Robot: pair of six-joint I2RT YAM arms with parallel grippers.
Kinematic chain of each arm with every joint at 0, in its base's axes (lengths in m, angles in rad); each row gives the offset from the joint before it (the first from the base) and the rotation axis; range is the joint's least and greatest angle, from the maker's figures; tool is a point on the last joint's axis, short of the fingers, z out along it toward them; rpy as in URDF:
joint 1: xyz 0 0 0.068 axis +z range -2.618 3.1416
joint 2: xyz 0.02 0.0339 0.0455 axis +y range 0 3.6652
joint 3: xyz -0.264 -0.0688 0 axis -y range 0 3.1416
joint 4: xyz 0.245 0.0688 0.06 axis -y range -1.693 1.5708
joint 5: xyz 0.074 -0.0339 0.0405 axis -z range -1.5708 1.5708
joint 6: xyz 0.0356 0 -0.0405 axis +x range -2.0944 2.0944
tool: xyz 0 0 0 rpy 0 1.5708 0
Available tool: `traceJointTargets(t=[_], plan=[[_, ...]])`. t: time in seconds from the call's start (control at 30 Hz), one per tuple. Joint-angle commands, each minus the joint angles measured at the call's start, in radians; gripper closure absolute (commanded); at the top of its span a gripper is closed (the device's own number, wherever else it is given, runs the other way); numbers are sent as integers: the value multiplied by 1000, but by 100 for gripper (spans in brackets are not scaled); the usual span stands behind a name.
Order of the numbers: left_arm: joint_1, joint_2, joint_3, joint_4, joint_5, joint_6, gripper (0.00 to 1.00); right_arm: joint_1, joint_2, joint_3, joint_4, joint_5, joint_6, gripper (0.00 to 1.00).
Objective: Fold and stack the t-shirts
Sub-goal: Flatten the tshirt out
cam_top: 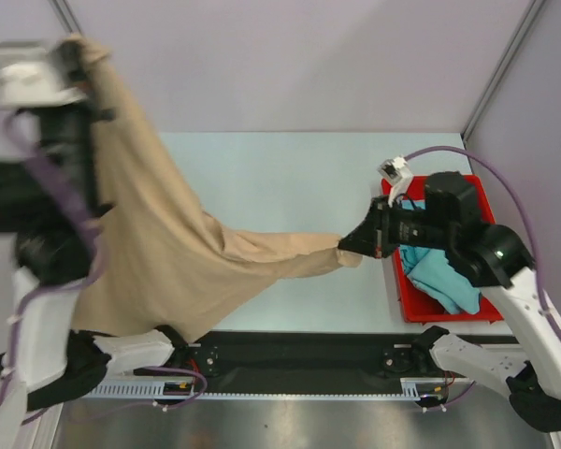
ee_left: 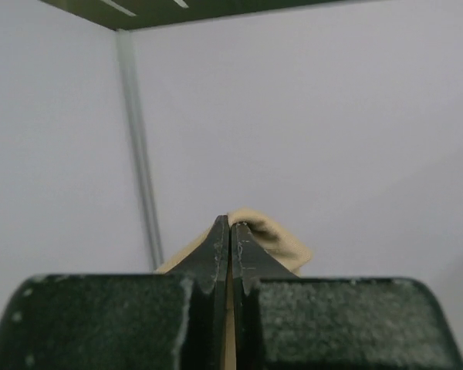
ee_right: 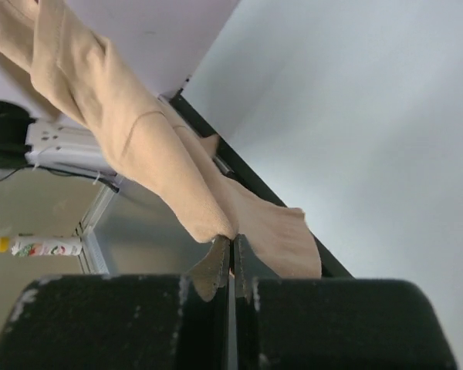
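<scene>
A tan t-shirt [cam_top: 159, 243] hangs stretched between my two grippers over the left half of the table. My left gripper [cam_top: 75, 51] is raised high at the far left and is shut on one corner of it; the cloth bulges past the tips in the left wrist view [ee_left: 266, 231]. My right gripper [cam_top: 348, 245] is well above the table's middle right and is shut on another corner, seen as tan cloth [ee_right: 154, 154] in the right wrist view. A teal t-shirt [cam_top: 444, 276] lies crumpled in the red bin [cam_top: 411, 299]. No pink shirt shows.
The red bin stands at the table's right edge, under my right arm. The pale table [cam_top: 290, 178] ends at a black strip [cam_top: 299, 351] along the near edge. Enclosure walls and posts [cam_top: 505, 56] surround the table.
</scene>
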State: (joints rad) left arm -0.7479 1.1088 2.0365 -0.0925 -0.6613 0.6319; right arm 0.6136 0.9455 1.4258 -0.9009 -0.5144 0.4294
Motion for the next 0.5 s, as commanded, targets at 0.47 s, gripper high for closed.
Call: traceJointTargets(t=[0.47], plan=[[513,1199,306,55,595,-593,100,-279,565,-100,296,92,34,100]])
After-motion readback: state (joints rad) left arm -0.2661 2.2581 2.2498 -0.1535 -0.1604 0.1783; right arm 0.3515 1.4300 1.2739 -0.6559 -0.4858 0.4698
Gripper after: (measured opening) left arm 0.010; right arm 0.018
